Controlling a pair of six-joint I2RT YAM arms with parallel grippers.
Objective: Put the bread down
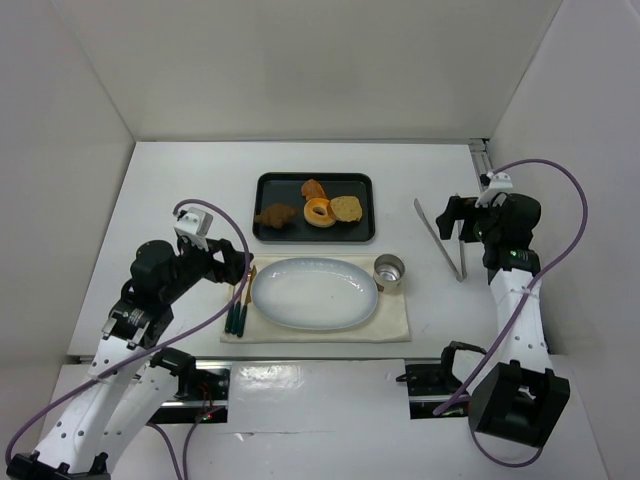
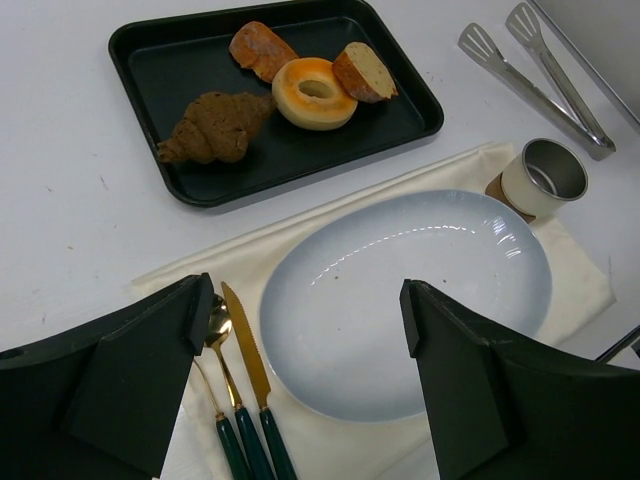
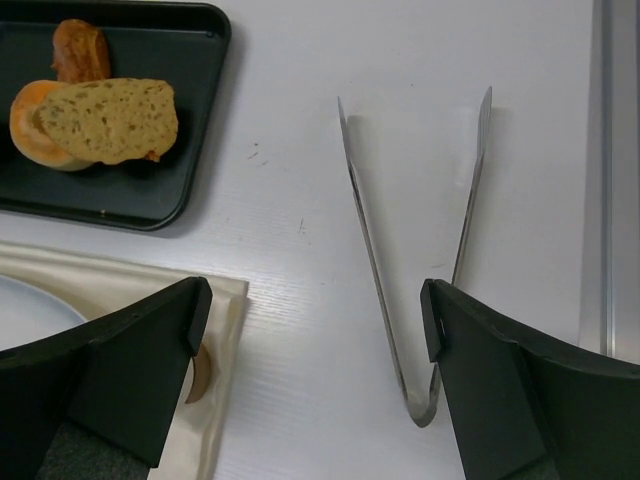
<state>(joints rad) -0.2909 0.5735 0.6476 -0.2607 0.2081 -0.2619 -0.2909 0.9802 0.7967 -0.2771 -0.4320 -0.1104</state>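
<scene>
Your right pincer [image 3: 315, 300] hangs spread wide over the steel tongs [image 3: 415, 250], which lie on the counter [image 1: 180, 190] just right of the black tray [image 1: 262, 182]. The left pincer [image 2: 307, 300] is spread too, holding nothing, left of the white oval plate [image 2: 420, 250], by the top ends of the cutlery. The bread [image 3: 108, 120] sits at the tray's right end, resting against the orange doughnut [image 2: 315, 92]. You appear to be at the tool pickup. Next, lower onto the tongs and close squarely across both arms so they don't twist.

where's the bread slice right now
In the top view the bread sits at the right end of the black tray, leaning against the ring doughnut.
</scene>
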